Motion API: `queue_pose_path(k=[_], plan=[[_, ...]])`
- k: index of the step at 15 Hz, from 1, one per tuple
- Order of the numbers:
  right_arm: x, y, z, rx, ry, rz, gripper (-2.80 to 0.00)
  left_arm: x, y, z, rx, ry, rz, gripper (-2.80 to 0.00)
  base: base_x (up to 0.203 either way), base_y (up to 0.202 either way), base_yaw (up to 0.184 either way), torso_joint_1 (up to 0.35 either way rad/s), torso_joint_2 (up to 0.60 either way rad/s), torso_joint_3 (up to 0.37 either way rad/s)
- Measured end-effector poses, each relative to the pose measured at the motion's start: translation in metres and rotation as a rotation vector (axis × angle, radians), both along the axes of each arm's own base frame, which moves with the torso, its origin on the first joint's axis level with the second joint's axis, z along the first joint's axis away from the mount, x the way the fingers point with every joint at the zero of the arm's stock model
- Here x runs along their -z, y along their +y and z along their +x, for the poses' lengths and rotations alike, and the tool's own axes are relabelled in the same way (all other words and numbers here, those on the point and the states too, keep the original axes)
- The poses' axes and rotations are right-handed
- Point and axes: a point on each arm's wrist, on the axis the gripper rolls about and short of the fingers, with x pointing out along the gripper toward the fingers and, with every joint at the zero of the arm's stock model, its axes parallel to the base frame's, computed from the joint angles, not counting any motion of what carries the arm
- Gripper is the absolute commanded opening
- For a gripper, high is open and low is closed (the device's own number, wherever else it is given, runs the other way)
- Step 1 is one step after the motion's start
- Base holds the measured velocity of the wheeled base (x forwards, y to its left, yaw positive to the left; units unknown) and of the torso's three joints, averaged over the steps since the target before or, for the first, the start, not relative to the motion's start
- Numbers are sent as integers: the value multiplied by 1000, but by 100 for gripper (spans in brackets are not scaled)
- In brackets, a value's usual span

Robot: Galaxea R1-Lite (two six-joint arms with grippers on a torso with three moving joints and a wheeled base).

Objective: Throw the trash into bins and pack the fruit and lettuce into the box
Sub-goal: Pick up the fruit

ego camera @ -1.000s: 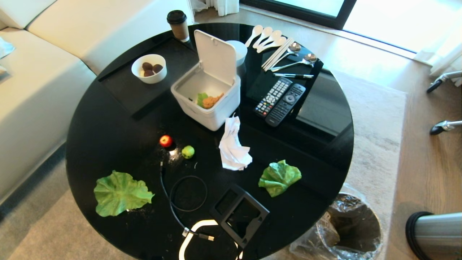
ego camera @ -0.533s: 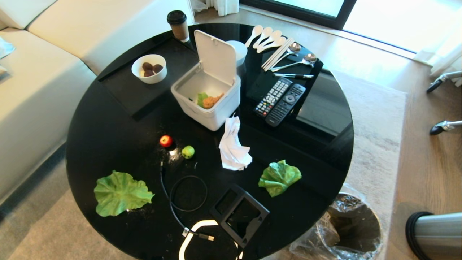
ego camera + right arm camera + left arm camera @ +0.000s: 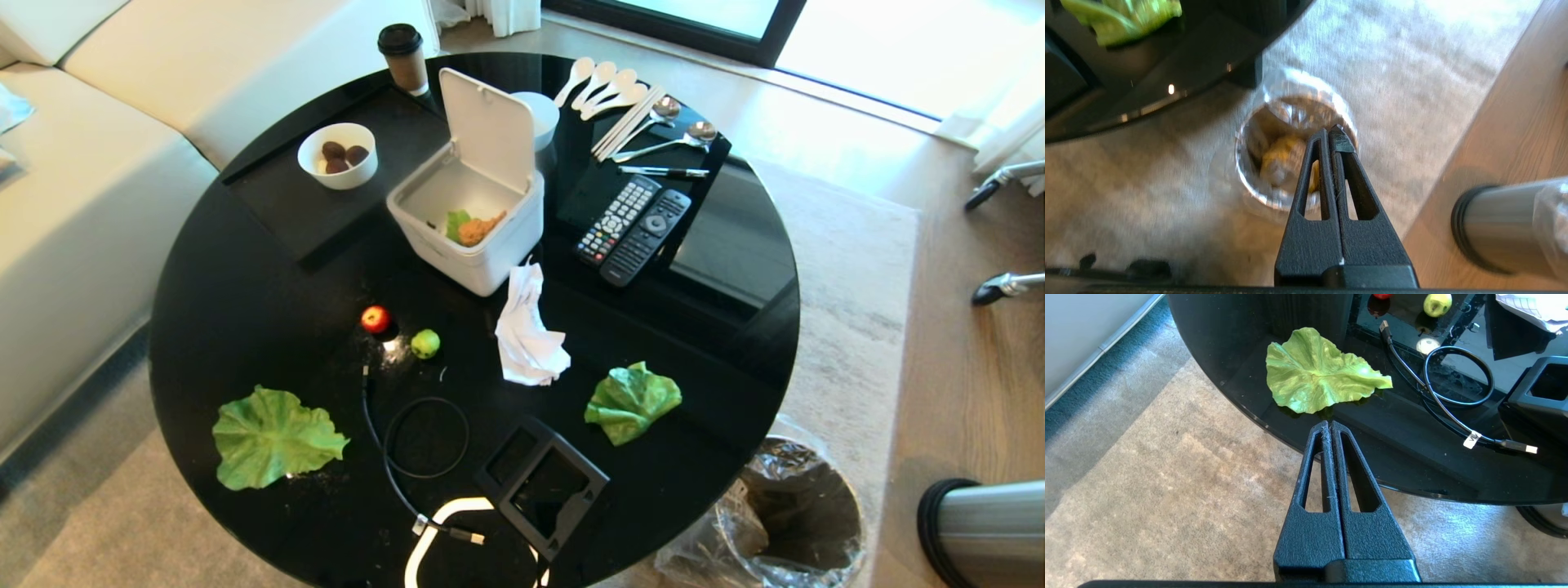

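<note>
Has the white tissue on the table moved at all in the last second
No. The tissue lies in the same spot in the head view, just below the white box and left of the remotes, same as before.

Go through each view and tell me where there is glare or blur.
Head view: sharp; window light blows out the floor at the top right and reflects off the black table. Left wrist view: sharp, bright patches mirrored in the tabletop beside the cable. Right wrist view: smeared throughout, the lined bin soft.
</note>
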Motion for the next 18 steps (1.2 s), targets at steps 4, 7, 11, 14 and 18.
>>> queue_pose_path(k=[4, 7, 11, 14, 18], plan=[[2, 0, -3, 2, -47, 2, -280, 0, 0, 0, -1, 0, 0, -280, 0, 0, 0, 0, 0, 0], [2, 0, -4, 3, -53, 15, -280, 0, 0, 0, -1, 0, 0, -280, 0, 0, 0, 0, 0, 0], [3, 0, -4, 4, -51, 66, -280, 0, 0, 0, -1, 0, 0, -280, 0, 0, 0, 0, 0, 0], [3, 0, -4, 4, -51, 70, -280, 0, 0, 0, -1, 0, 0, -280, 0, 0, 0, 0, 0, 0], [3, 0, -4, 4, -51, 70, -280, 0, 0, 0, 0, 0, 0, -280, 0, 0, 0, 0, 0, 0]])
